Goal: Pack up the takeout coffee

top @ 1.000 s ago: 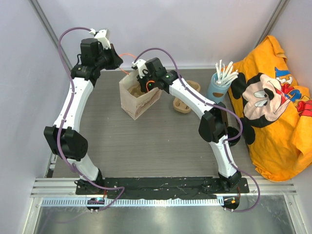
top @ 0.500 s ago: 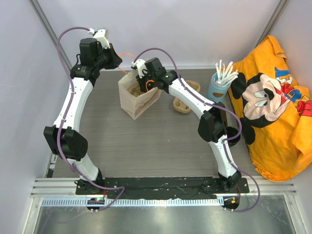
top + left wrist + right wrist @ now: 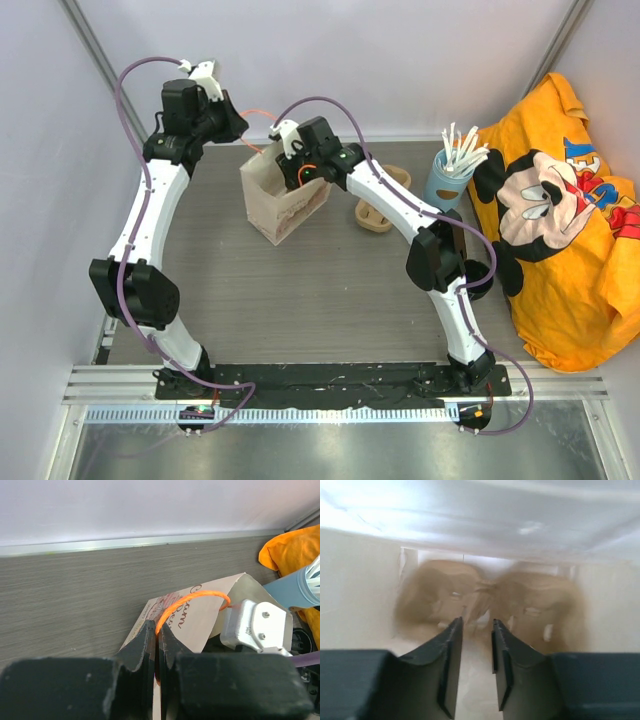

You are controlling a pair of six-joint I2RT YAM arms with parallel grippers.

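Orange handle (image 3: 200, 593) pinched by left claw (image 3: 157, 630) — right claw (image 3: 475, 630) parted inside bag (image 3: 275, 215).

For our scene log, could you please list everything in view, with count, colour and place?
paper bag: one, tan, far centre, standing open.
handles: two, orange, on bag.
carrier in bag: one, tan, blurred.
carrier on table: one, tan, right of bag, under right arm.
cup: one, blue, far right, holding white sticks.
cloth: one, orange, cartoon mouse, right edge.
dark round thing: one, black, by right elbow, partly hidden.
table: one, grey.
left pincer: one, black, shut on handle.
right pincer: one, black, open, inside bag.
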